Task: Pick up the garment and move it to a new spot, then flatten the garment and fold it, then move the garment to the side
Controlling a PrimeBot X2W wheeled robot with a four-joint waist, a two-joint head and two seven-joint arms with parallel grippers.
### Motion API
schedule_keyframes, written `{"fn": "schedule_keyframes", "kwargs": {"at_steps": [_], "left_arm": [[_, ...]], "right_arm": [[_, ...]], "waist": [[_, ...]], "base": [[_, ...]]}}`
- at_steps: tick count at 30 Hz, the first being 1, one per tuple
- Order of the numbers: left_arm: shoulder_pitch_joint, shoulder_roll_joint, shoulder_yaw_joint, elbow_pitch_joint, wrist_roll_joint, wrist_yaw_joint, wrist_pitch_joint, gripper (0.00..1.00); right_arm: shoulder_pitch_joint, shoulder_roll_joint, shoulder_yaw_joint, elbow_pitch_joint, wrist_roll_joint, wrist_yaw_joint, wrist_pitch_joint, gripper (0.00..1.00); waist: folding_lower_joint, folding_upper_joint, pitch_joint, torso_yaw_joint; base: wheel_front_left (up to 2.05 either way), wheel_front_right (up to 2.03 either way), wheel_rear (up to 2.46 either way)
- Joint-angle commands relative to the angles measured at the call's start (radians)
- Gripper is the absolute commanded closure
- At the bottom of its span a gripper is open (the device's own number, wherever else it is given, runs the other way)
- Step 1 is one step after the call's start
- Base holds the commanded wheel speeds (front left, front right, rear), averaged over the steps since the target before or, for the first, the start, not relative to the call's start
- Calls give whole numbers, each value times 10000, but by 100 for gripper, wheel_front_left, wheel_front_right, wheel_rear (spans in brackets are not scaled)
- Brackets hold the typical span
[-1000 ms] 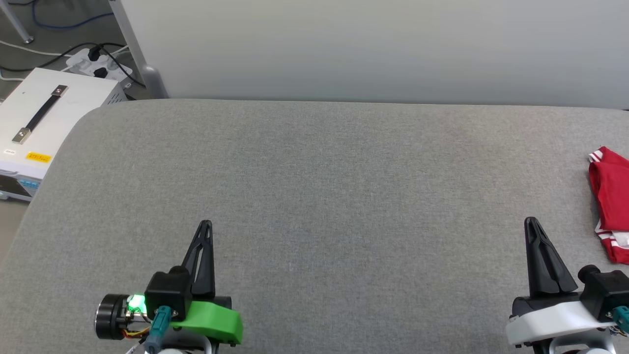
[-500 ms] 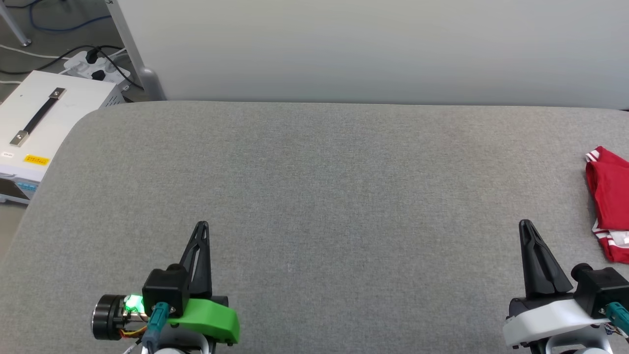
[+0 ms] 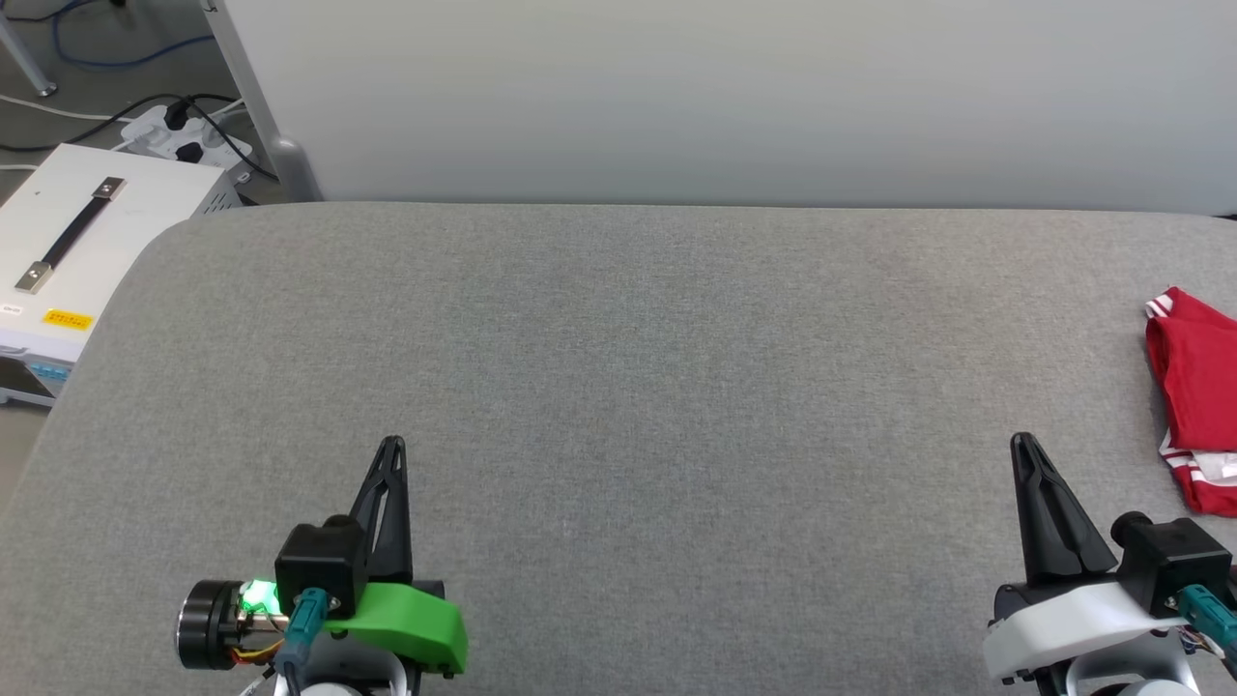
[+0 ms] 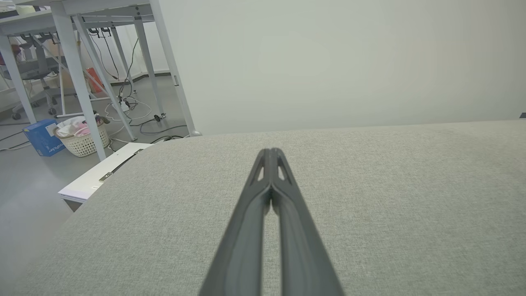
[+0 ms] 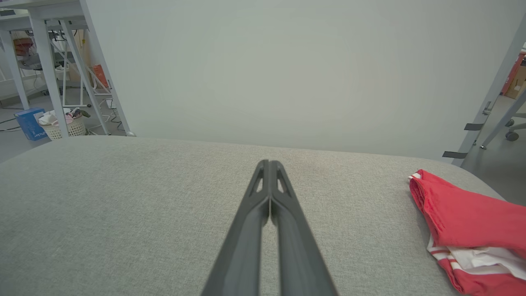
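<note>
Grey woven cloth covers the counter [image 3: 618, 367], a broad padded surface with rounded corners; its soft, wide top suits spreading and folding clothes.

The garment [image 3: 1196, 387] lies at the counter's far right edge, partly cut off by the frame in the head view. It is a compact red bundle, with red-and-white striped trim at its near and far ends and a strip of white fabric showing under the red top layer in the right wrist view. Lettering is not visible. Its layered shape suggests it is folded or loosely doubled over rather than spread flat. These views alone do not show whether this is the starting heap or the finished fold.

The left gripper [image 3: 391, 445] hovers low over the counter at lower left, its fingers pressed together and holding nothing. The right gripper [image 3: 1021, 442] is at lower right, also closed and empty. It is near the garment but apart from it, with bare cloth between them. Both point away from the robot in a parked, symmetric pose, probably to keep the working area unobstructed.

A pale panel [image 3: 734, 97] backs the counter. On the floor to the left are a white case [image 3: 97, 232] with a black handle and a power strip [image 3: 188, 130].
</note>
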Motion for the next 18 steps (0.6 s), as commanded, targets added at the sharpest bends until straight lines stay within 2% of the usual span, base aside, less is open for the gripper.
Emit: {"fn": "schedule_keyframes", "kwargs": {"at_steps": [1,18], "left_arm": [[-57,-56,58,-43,87,-34,54,100],[-81,-108,240,-72,142,-74,397,100]], "right_arm": [[-185,8,17,42,-128,-3,71,100],[-293,12,98,130,-274,-4,421,100]], "waist": [[0,0,-4,-6],[0,0,-48,-74]], "base": [[0,0,0],[0,0,0]]}}
